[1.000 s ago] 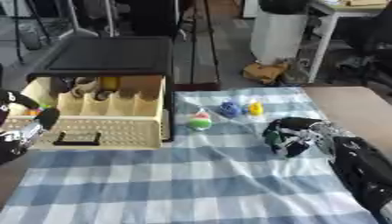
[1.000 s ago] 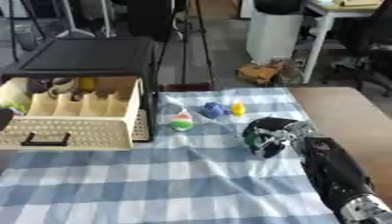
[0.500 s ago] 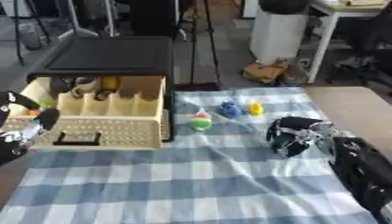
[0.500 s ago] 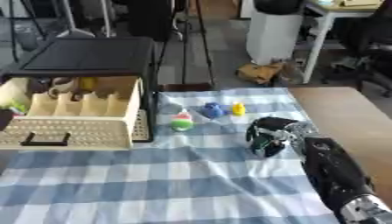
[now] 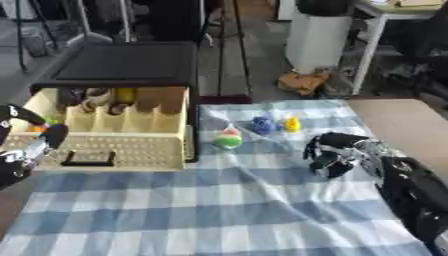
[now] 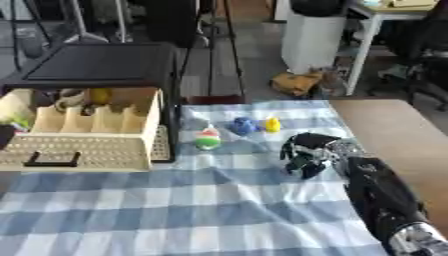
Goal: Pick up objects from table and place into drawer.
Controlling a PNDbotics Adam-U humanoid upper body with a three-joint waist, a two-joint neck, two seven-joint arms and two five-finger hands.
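Toys sit in a small cluster on the checked cloth (image 5: pixel 219 200) covering the worktop: a green-and-red toy (image 5: pixel 228 139), a blue toy (image 5: pixel 262 124) and a yellow toy (image 5: pixel 291 124). Right hand (image 5: pixel 332 152) hangs at their 4 o'clock, fingers curled, holding nothing. Beige drawer (image 5: pixel 114 142) stands pulled open at their 9 o'clock. Left hand (image 5: pixel 22 145) rests at the drawer's 8 o'clock, fingers relaxed.
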